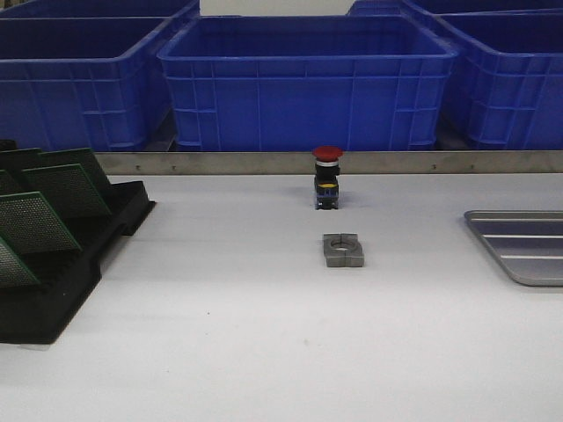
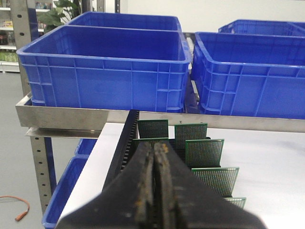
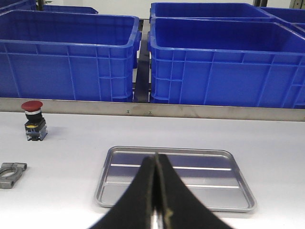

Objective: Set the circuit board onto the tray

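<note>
Perfboard circuit boards (image 2: 204,152) in black slotted rack (image 1: 66,281): thin, stiff, light; pinch your top edge; both grippers (image 2: 155,188) (image 3: 156,193) closed, empty.

The white table (image 1: 220,334) carried four things; a black slotted rack (image 1: 62,281) holding green perforated circuit boards (image 1: 35,224) sat at its left edge; a red-capped push-button switch (image 1: 326,178) stood upright near the back middle; a grey metal clamp block (image 1: 342,250) lay just in front of it; the ribbed silver tray (image 1: 523,246) rested at the right edge.
</note>
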Robot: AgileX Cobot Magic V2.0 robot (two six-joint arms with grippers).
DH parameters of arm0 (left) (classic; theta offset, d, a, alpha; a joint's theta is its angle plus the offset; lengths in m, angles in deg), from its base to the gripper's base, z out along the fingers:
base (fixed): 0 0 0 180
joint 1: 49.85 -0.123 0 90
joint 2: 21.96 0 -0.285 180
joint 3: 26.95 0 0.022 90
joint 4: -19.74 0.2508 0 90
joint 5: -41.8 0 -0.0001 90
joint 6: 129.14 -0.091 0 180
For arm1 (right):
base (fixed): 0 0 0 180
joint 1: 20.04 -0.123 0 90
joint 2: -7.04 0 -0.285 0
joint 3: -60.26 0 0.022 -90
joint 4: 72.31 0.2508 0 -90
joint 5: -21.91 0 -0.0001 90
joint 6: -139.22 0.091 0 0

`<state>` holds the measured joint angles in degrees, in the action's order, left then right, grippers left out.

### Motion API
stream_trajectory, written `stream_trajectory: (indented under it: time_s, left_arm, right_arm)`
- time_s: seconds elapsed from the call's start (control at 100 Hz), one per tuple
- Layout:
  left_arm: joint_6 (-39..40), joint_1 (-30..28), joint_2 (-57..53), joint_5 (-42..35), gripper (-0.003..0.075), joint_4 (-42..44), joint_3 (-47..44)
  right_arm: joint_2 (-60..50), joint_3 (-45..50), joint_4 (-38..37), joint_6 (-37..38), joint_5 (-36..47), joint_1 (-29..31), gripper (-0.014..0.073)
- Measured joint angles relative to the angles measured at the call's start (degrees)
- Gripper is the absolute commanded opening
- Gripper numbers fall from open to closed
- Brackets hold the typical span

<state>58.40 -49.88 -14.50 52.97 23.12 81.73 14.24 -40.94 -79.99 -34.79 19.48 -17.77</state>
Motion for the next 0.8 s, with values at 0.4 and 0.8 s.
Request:
stream_trajectory:
  time_s: [0.4,0.8]
  left_arm:
    - [0.0,0.0,9.82,24.57,-0.002,0.37,15.43]
    - [-5.01,0.0,26.8,28.35,0.0274,-0.21,21.31]
  right_arm:
    - [0.0,0.0,0.0,0.0,0.0,0.0,-0.0069]
    - [0.0,0.0,0.0,0.0,0.0,0.0,-0.0069]
